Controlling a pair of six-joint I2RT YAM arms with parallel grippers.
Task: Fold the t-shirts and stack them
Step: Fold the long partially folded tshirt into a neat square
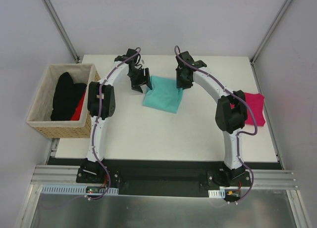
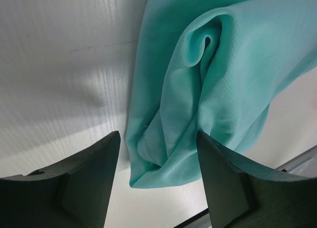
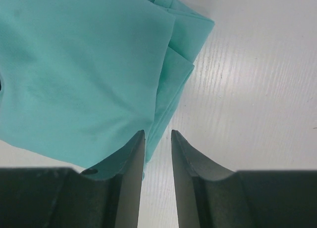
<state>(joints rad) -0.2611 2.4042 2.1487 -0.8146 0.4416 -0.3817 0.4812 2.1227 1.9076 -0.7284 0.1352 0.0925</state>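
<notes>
I see the folded teal-green cloth t-shirt (image 1: 163, 95) lying on the white table (image 1: 148, 134), between my arms. My left gripper (image 2: 157, 138) stands spread wide over its left corner, holding nothing. My right gripper (image 3: 157, 134) is parted narrowly at its right edge, released.

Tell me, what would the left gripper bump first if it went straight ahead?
Probably the teal-green t-shirt: its bunched edge lies right ahead of the left gripper, in line with the gap between its open jaws. How near it is stays unclear.
</notes>
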